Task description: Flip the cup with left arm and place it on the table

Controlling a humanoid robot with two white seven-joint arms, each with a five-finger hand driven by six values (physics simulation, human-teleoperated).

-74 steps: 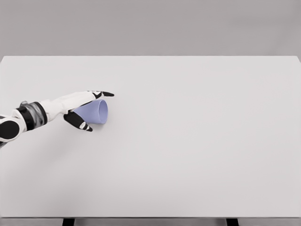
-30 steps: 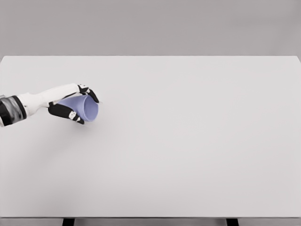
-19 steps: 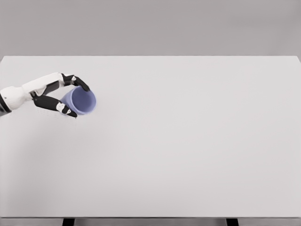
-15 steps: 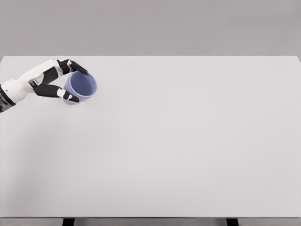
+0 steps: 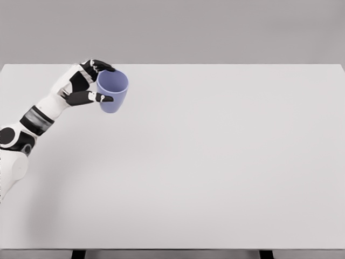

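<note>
**Matt surfaces all round, with a little sheen on the arm**

The cup [image 5: 112, 91] is looking like smooth plastic, a pale violet-blue with an even, matt finish; its inner wall is showing slightly darker, and nothing is glinting along the rim. The left hand [image 5: 86, 86] gripping it is showing hard white shells that look like moulded plastic, with black finger segments appearing duller, almost rubbery. Down towards seven o'clock, the forearm is carrying a dark band and a black joint cap that are catching a faint sheen. The table [image 5: 215, 162] is reading as a smooth, pale grey, matt top without visible grain or texture.
</note>
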